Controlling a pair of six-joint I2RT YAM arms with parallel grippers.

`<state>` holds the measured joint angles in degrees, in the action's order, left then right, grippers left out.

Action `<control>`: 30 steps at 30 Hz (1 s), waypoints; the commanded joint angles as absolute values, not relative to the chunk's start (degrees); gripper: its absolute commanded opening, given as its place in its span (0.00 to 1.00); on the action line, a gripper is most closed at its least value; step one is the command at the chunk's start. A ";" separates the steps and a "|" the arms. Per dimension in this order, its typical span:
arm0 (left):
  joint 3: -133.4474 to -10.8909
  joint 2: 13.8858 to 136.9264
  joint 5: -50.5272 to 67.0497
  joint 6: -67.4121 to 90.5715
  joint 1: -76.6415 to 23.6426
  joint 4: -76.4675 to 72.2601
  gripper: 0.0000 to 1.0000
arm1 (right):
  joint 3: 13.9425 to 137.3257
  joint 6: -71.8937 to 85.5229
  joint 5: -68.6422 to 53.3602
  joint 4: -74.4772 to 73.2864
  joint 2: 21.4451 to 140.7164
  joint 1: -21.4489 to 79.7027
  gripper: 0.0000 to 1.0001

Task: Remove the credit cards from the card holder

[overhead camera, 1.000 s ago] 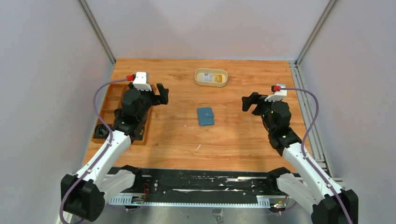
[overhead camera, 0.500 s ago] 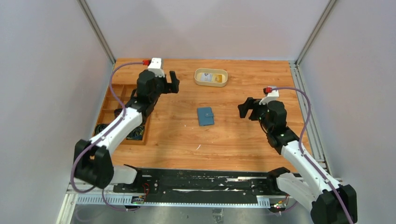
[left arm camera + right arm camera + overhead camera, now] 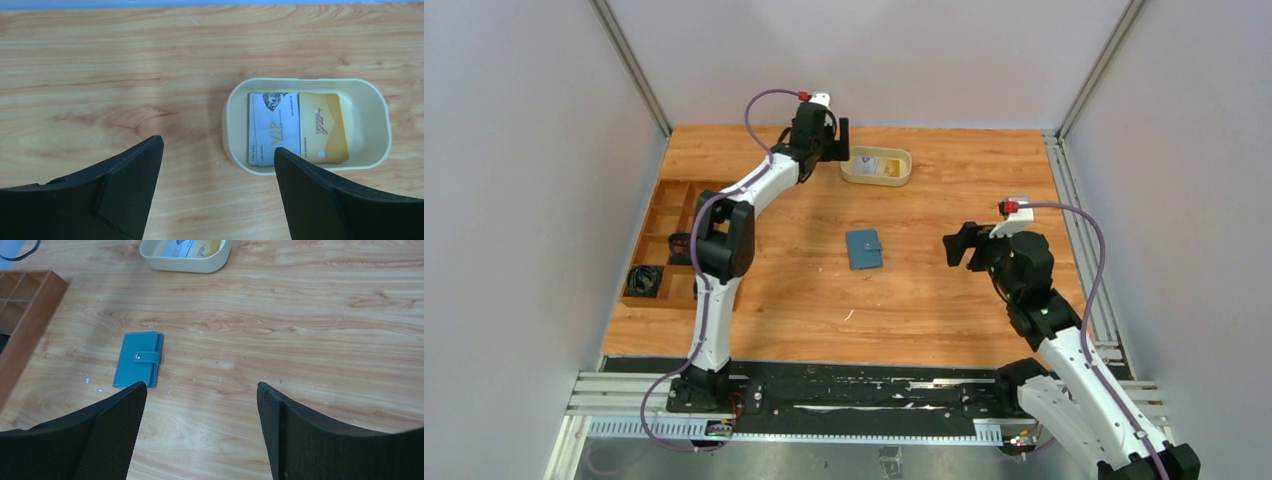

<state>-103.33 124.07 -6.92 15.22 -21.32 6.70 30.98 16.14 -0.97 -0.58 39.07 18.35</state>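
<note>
Right gripper (image 3: 957,246), toward the bench's right edge: I see jaws wide, nothing held. Card holder (image 3: 864,249): closed, flat at bench centre. Left gripper (image 3: 217,144), far edge: jaws wide, empty, just beside the tray (image 3: 229,125); credit cards (image 3: 274,129) lie in it.

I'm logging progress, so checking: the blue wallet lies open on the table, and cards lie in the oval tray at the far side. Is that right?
Not quite. The wallet is closed, with its snap tab fastened, as the right wrist view shows. Corrected: the blue wallet lies closed on the table, and cards lie in the oval tray at the far side.
</note>
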 commanded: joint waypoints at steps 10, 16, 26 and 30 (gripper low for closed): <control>-127.02 143.04 -10.54 14.88 -23.91 18.87 0.76 | 28.75 15.79 -3.46 -0.53 41.79 18.20 0.82; -127.53 144.80 -11.96 13.87 -23.94 18.72 0.62 | 28.31 15.97 -4.03 1.39 43.27 18.19 0.80; -129.99 146.72 -9.81 13.75 -23.49 19.98 0.45 | 27.80 16.38 -4.94 1.99 44.79 18.39 0.77; -128.69 146.29 -7.84 14.50 -22.59 20.11 0.26 | 27.65 16.65 -4.41 1.50 45.18 19.10 0.76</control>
